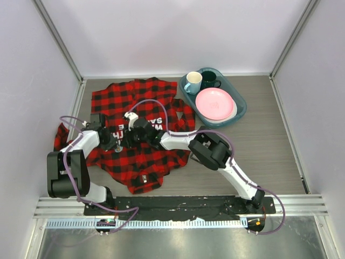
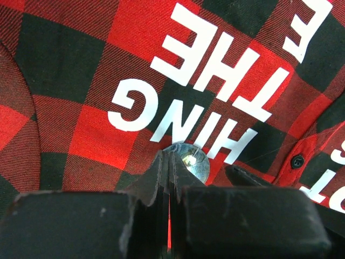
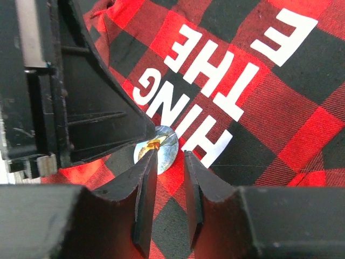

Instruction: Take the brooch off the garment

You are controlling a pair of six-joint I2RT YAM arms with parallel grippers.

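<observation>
The garment [image 1: 135, 97] is a red-and-black checked shirt with white block lettering, spread at the table's left middle. The brooch [image 3: 166, 141] is a small round shiny badge pinned beside the lettering. It also shows in the left wrist view [image 2: 193, 161]. My left gripper [image 2: 169, 157] is shut, its tips at the brooch's left edge. My right gripper [image 3: 168, 157] is open a narrow gap, just in front of the brooch, its left finger over the brooch's lower edge. In the top view both grippers [image 1: 121, 139] meet over the shirt but leave the brooch in sight.
A teal tray [image 1: 241, 115] at the back right holds a pink plate [image 1: 214, 103], a white mug [image 1: 193, 82] and a dark mug [image 1: 211, 80]. Grey walls close in the table on three sides.
</observation>
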